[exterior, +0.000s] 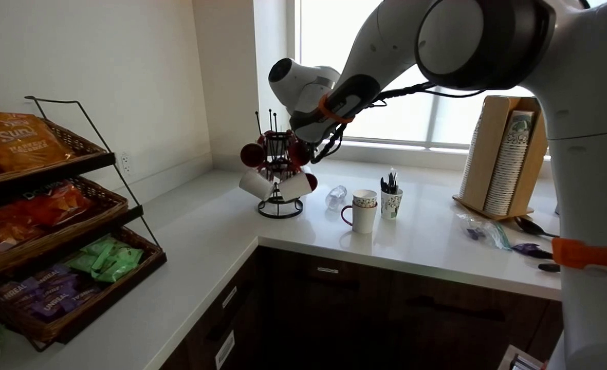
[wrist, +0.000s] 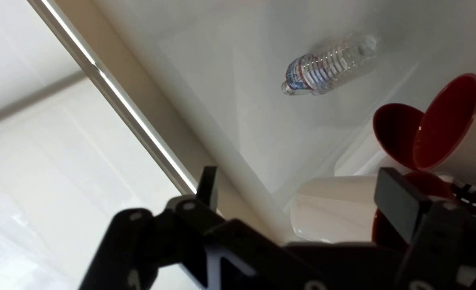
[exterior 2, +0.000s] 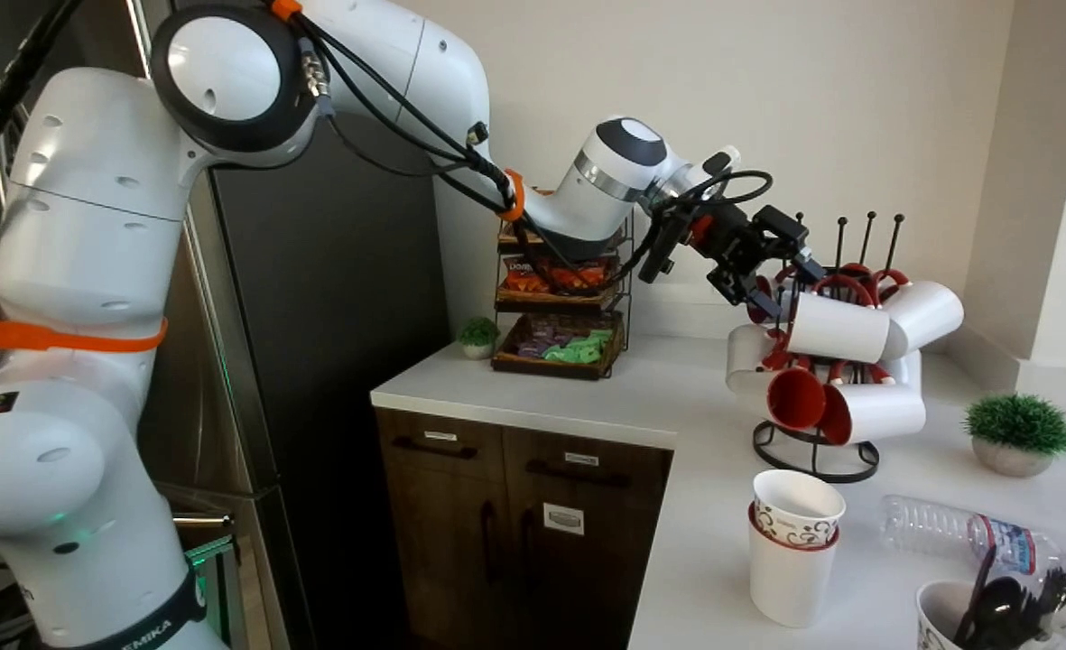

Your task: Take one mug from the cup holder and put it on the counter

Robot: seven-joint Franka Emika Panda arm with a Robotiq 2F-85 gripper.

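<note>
The cup holder (exterior: 280, 216) is a black wire tree hung with white mugs with dark red insides. It stands on the pale counter (exterior: 195, 205) and also shows in an exterior view (exterior 2: 817, 476). My gripper (exterior 2: 790, 285) is open at the upper tier, tilted down, close to an upper white mug (exterior 2: 838, 327). In the wrist view, my gripper (wrist: 305, 193) has its fingers wide apart with a white mug (wrist: 334, 209) seen between them. The right finger overlaps that mug's red rim; I cannot tell whether it touches. My fingertips are mostly hidden in an exterior view (exterior: 311, 149).
A white mug (exterior: 363, 220) with a paper cup in it and a cutlery cup (exterior: 391, 204) stand near the holder. A plastic bottle (wrist: 326, 66) lies beside it. A snack rack (exterior: 51, 231), potted plant (exterior 2: 1020, 433), wooden cup dispenser (exterior: 503, 159) and window wall are around.
</note>
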